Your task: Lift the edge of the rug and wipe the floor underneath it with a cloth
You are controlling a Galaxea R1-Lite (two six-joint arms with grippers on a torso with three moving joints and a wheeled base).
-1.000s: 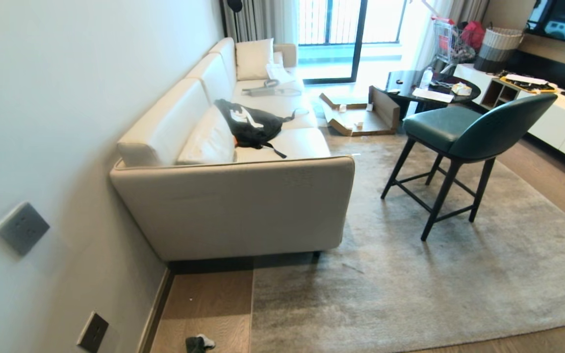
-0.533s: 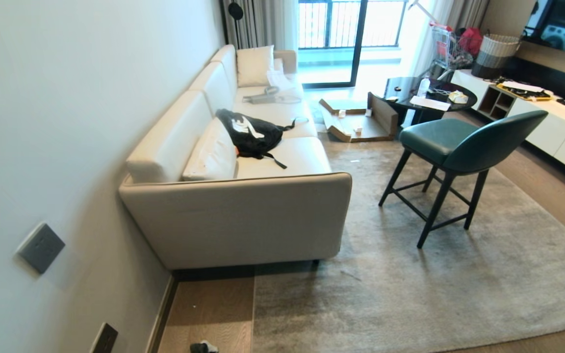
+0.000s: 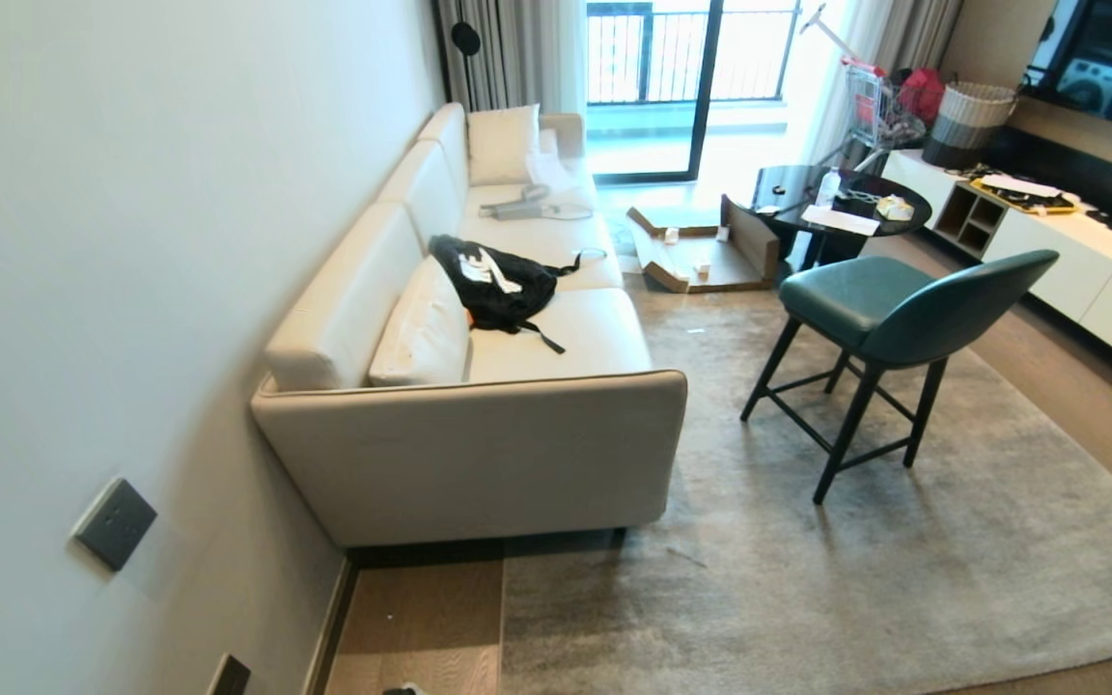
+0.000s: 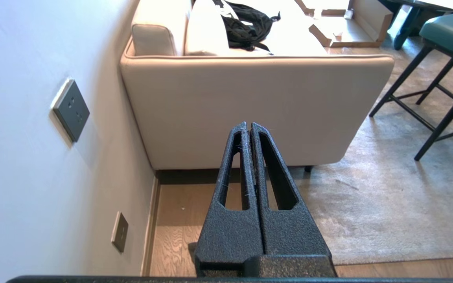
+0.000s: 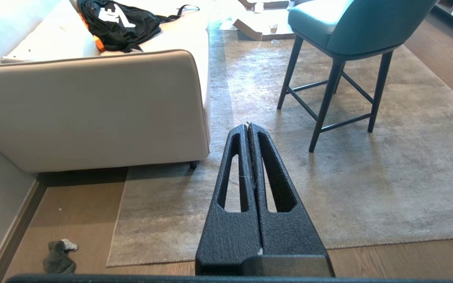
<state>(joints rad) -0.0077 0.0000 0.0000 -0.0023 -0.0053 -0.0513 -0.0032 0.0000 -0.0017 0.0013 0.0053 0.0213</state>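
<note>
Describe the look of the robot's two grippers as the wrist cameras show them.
The left gripper and right gripper look identical: two long black fingers with a rough, grainy finish, tapering from a broad base to narrow tips. Each finger has a long slot cut through it. No cables or markings show; a few pale fibres cling to the fingers.

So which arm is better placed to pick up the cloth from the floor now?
Probably the left. The cloth lies on the floor by the wall, off the rug edge, on the robot's left. Both the left gripper and right gripper are shut and empty.
</note>
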